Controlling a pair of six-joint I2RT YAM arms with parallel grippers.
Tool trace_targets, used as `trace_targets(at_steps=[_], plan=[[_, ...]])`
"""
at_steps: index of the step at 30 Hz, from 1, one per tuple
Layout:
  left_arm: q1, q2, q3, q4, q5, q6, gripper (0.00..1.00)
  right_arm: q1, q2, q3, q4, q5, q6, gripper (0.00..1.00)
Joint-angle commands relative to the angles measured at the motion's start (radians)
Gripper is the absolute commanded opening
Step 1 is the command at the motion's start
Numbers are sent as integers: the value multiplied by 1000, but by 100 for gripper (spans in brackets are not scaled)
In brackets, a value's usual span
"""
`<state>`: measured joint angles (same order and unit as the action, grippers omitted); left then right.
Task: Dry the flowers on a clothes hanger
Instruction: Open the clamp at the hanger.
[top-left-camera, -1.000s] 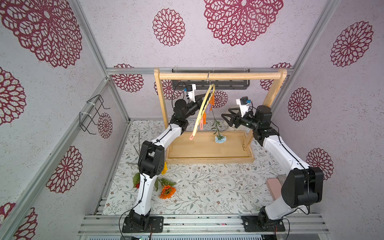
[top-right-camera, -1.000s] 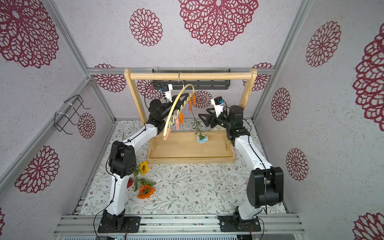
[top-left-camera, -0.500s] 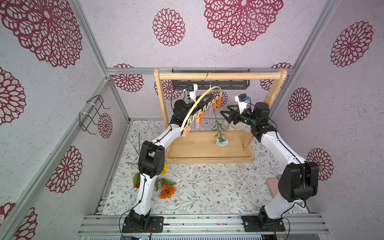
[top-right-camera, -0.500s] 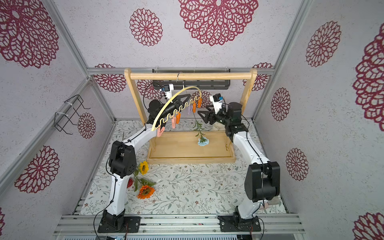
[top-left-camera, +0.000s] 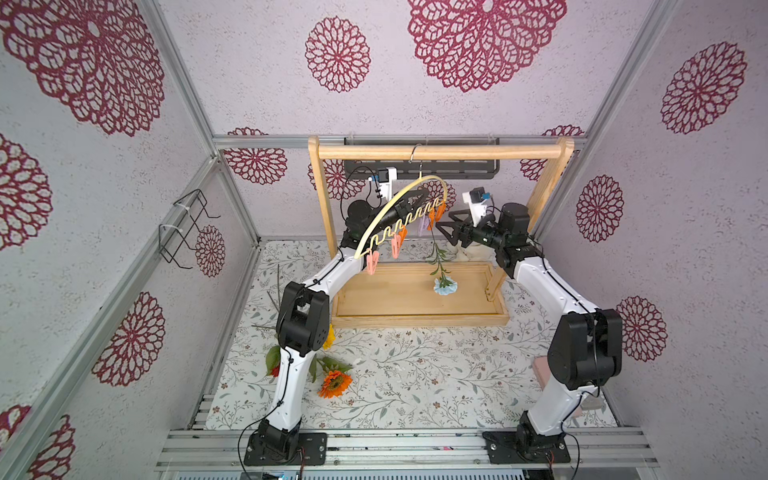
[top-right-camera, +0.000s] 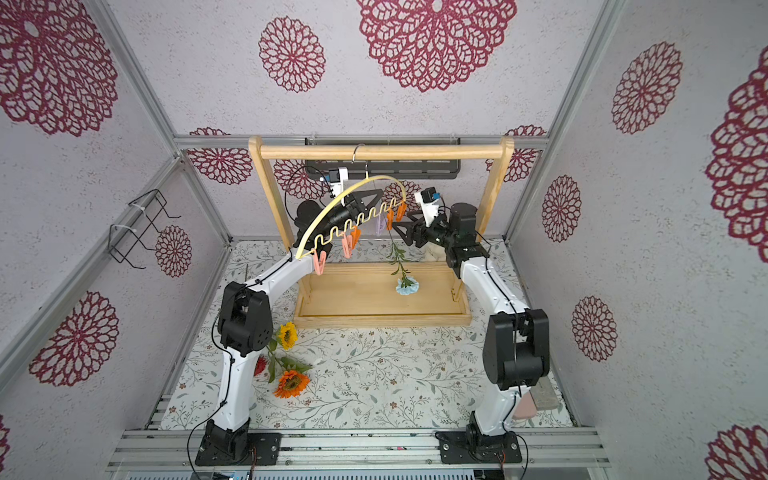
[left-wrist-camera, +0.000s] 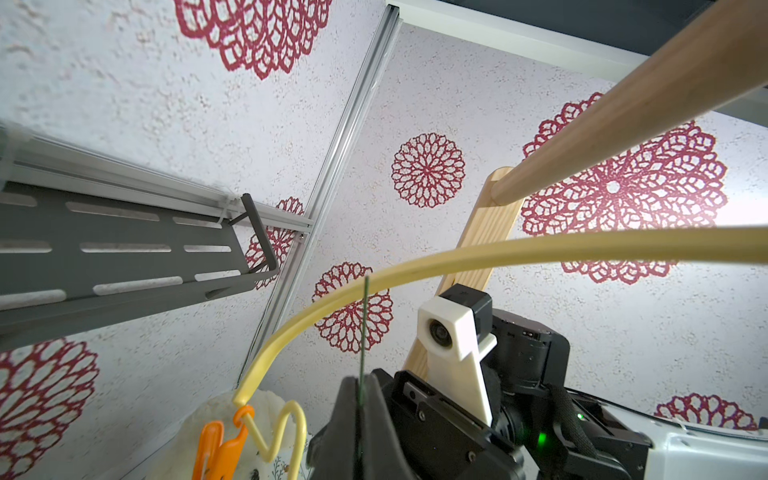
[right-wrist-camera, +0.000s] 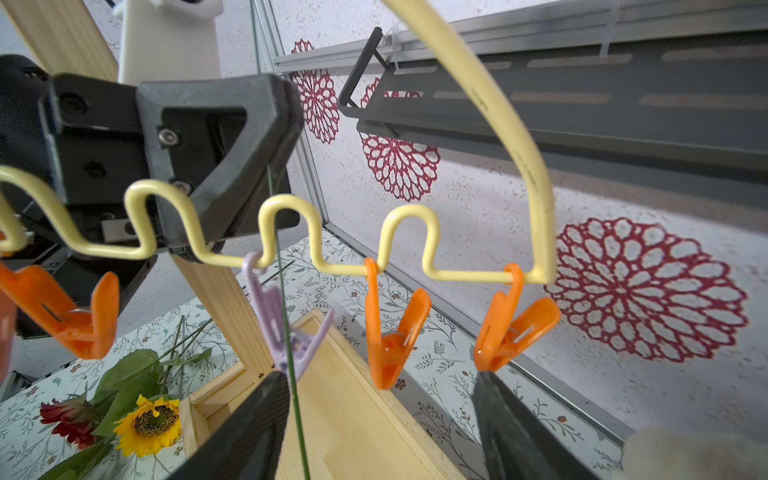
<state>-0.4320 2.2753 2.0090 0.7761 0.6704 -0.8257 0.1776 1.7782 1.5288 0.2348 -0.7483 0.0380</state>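
in both top views the clothes hanger (top-left-camera: 395, 202) hangs by its metal hook from the top bar of the wooden rack (top-left-camera: 490, 153). it is tilted so that one end dips toward the rack's left post. the left claw (top-left-camera: 424, 194) sits inside the hanger's arc, under the rack's bar. it is pressed together on the thin stem of the blue carnation (top-left-camera: 445, 286), whose bloom dangles head down above the rack's base tray. the right claw (top-left-camera: 448, 224) stands apart just beside that stem, toward the rack's right post, and holds nothing. the sunflower (top-right-camera: 287, 336), red bloom (top-right-camera: 260, 365) and orange bloom (top-right-camera: 292, 383) lie on the surface (top-right-camera: 395, 374) in front of the rack's left front corner.

in the left wrist view the left claw (left-wrist-camera: 359, 388) is closed on the green stem, which crosses the hanger's yellow arc.

in the right wrist view the right claw's fingers (right-wrist-camera: 249, 436) are spread wide below the hanger's wavy bar, with two orange clothespins (right-wrist-camera: 395, 332) hanging over the gap. the stem runs from the left claw down along the lilac clothespin (right-wrist-camera: 270, 316). whether that pin grips the stem cannot be told.
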Motion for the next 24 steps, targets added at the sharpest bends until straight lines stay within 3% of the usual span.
trace_targets(at_steps=[1,24], plan=[[-14,-50,-8,43,21,-12,0,3,23,64,47,-35,25,74],[-4,-61,-20,42,17,-9,0,24,214,229,70,-136,145,69]])
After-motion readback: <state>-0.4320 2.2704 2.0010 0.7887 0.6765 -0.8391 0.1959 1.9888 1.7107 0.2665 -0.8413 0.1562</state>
